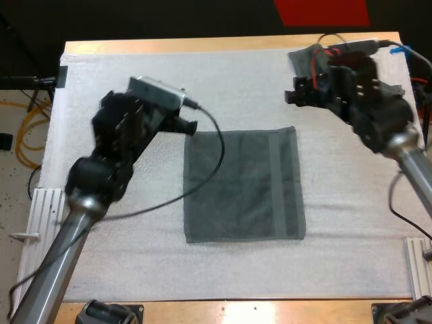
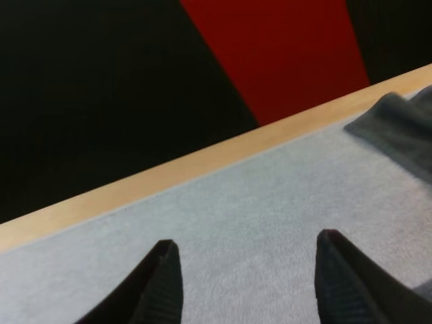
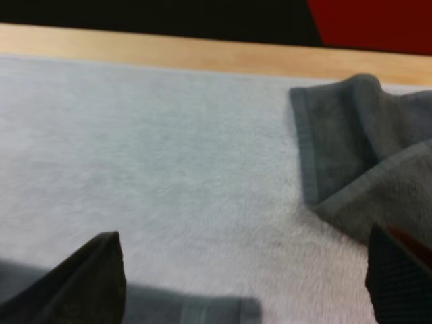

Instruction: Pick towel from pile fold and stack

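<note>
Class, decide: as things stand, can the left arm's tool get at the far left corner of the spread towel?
Probably yes. The left tool is open and high above that corner of the spread towel, with only air between them.

Table (image 1: 202, 45), white mat (image 1: 121, 270) — flat towel (image 1: 243, 185), crumpled towel (image 3: 358, 142)

A: Free room?
B: White mat (image 1: 236, 81) lies bare between the flat towel (image 1: 243, 185) and the table (image 1: 223, 45) far edge. Bare strips also left of that towel and along the near side.
A: In the way?
B: Flat towel mid-mat. Crumpled towel (image 3: 364, 148) at the far right corner. Left gripper (image 2: 246, 246) high above the flat towel's far left corner, fingers apart, air between them. Right gripper (image 3: 243, 236), fingers apart, close beside the crumpled towel.
A: Between the arms?
B: Wide gap, bare mat.
</note>
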`<state>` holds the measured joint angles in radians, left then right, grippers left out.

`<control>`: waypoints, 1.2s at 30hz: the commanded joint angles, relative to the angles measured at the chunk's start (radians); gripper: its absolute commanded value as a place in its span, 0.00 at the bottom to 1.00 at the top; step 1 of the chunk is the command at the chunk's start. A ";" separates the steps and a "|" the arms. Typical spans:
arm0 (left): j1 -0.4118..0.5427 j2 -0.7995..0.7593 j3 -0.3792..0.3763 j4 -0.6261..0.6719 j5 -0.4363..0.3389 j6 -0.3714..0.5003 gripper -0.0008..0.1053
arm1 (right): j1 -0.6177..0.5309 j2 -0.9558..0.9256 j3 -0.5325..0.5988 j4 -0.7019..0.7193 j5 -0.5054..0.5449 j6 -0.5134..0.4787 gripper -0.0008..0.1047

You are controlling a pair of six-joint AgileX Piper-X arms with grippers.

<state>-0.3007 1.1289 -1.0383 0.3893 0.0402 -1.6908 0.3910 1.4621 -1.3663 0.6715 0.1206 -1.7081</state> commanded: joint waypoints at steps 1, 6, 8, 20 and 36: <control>0.002 -0.057 -0.006 0.060 -0.008 -0.001 0.42 | -0.005 -0.048 -0.009 0.048 -0.014 -0.002 0.68; 0.002 -0.246 -0.006 0.239 -0.003 -0.019 0.42 | -0.002 -0.203 -0.009 0.224 -0.036 0.008 0.68; 0.002 -0.328 -0.006 0.318 0.009 -0.032 0.42 | -0.002 -0.277 -0.002 0.297 -0.036 0.011 0.68; 0.002 -0.546 -0.006 0.716 0.182 -0.198 0.42 | -0.002 -0.588 -0.002 0.638 -0.104 0.160 0.68; 0.002 -0.545 -0.006 0.959 0.174 -0.202 0.42 | -0.002 -0.696 0.243 0.736 -0.239 0.210 0.68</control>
<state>-0.3007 0.5831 -1.0407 1.3389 0.2243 -1.8852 0.3910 0.7672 -1.1200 1.4086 -0.1032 -1.4970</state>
